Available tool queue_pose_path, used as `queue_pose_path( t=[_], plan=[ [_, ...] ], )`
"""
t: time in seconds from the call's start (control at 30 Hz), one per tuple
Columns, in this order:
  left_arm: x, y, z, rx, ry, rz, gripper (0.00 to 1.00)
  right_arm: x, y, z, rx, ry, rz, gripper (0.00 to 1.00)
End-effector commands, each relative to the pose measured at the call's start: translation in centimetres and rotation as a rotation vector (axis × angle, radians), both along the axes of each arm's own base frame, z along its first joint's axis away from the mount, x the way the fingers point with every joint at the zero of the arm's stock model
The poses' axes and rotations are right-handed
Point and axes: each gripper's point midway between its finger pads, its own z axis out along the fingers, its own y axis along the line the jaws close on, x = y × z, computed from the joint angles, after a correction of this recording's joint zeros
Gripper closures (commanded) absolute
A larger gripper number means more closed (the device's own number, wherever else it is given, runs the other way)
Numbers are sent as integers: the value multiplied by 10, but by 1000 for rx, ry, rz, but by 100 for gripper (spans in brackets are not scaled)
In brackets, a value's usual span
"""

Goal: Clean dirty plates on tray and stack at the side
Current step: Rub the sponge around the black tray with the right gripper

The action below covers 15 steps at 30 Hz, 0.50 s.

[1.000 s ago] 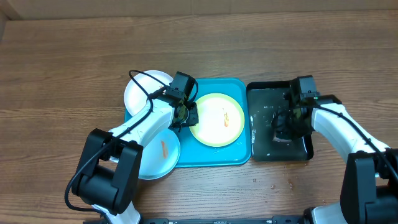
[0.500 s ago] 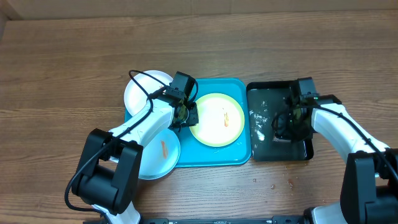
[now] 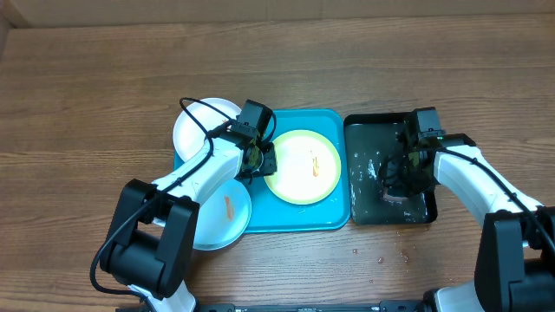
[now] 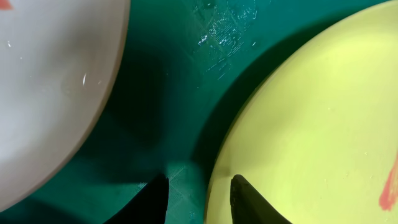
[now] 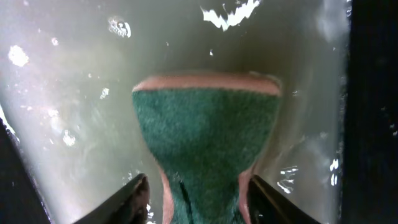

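The yellow-green plate (image 3: 303, 166) with red-orange smears lies on the turquoise tray (image 3: 295, 217). My left gripper (image 3: 258, 161) sits at its left rim. In the left wrist view the fingers (image 4: 199, 190) straddle that rim, one over the plate (image 4: 311, 112), one over the tray (image 4: 161, 81). The white plate (image 3: 201, 128) lies at the tray's far-left corner. The pale blue plate (image 3: 221, 212) with a red smear lies at its near-left corner. My right gripper (image 3: 401, 178) is shut on a green sponge (image 5: 205, 130) in the black tray.
The black tray (image 3: 364, 130) right of the turquoise tray holds shiny water (image 5: 68, 93). A pale plate's edge (image 4: 50, 81) shows left of my left fingers; I cannot tell which plate. Water drops (image 3: 381, 256) lie on the wooden table in front of the black tray.
My right gripper has shifted the sponge a little within the black tray's water. The left arm and the plates have not moved.
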Motion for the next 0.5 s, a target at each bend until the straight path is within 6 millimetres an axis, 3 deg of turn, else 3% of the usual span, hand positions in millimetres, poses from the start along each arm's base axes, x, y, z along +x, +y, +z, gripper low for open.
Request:
queue_pose_path(
  t=[0.0,0.1,0.37,0.43,0.47],
  plan=[
    [-3,1,-6,19,10,-5,66,8,-4,10,-20,-42,-7,53],
    [-3,1,-6,19,10,-5,65,8,-4,9,-20,-41,-7,63],
    [-2,0,-5,17,3,-5,64,6,-2,9,-9,-34,-5,63],
    [-1,0,-5,17,2,-5,64,6,-2,9,-9,-35,-5,73],
    [-1,0,-5,17,2,-5,66,7,-2,9,-9,-37,-5,86]
  ],
)
